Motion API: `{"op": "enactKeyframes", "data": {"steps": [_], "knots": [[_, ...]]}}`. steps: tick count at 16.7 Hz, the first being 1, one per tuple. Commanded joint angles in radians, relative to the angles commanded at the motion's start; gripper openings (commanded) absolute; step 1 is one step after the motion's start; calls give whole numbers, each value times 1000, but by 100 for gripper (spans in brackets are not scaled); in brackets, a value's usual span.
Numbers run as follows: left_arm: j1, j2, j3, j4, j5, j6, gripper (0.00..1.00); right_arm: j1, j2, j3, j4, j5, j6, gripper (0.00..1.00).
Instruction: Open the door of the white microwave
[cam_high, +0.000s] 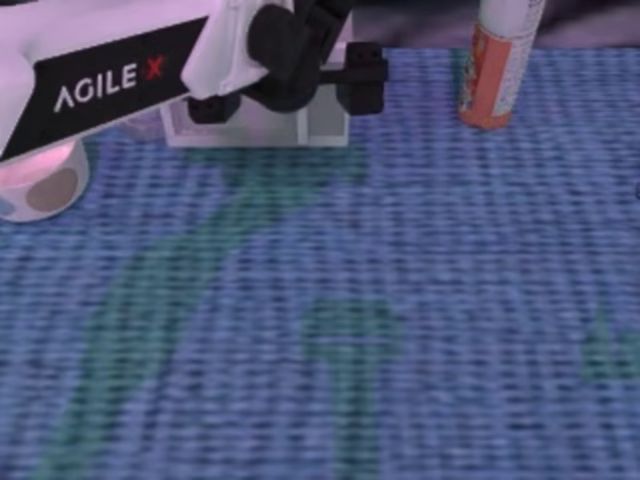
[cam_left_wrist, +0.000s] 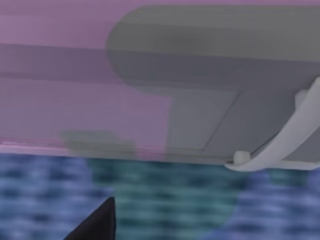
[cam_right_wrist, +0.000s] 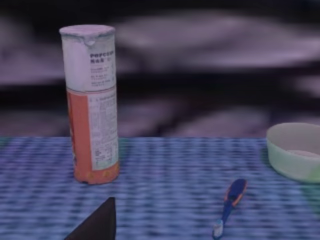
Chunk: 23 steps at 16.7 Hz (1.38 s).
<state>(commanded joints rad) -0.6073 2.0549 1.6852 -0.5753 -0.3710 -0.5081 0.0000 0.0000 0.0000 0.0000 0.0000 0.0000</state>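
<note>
The white microwave (cam_high: 265, 130) stands at the back left of the table, mostly under my left arm. My left gripper (cam_high: 288, 97) hangs over its front, open, with one black finger (cam_high: 214, 108) before its left part and the other (cam_high: 362, 80) at its right edge. In the left wrist view the door (cam_left_wrist: 65, 110) fills the frame, its grey window (cam_left_wrist: 210, 70) very close and flush with the front. A curved white handle (cam_left_wrist: 287, 142) sits at the door's edge, apart from my one visible fingertip (cam_left_wrist: 100, 225). My right gripper is outside the top view; one fingertip (cam_right_wrist: 100, 222) shows above the cloth, holding nothing.
An orange-and-white canister (cam_high: 495, 70) stands upright at the back, right of the microwave. A white spotted bowl (cam_high: 45, 185) sits at the left edge. The right wrist view shows a blue toothbrush (cam_right_wrist: 229, 205) and a pale green bowl (cam_right_wrist: 295, 150) on the blue cloth.
</note>
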Motion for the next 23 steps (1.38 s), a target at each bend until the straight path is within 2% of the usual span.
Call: {"op": "enactKeyframes", "data": {"steps": [14,23], "knots": [[60,223,110,132,39,53,100,0,0,0,0,0,0,100],[60,223,110,132,39,53,32,0,0,0,0,0,0,100]]}}
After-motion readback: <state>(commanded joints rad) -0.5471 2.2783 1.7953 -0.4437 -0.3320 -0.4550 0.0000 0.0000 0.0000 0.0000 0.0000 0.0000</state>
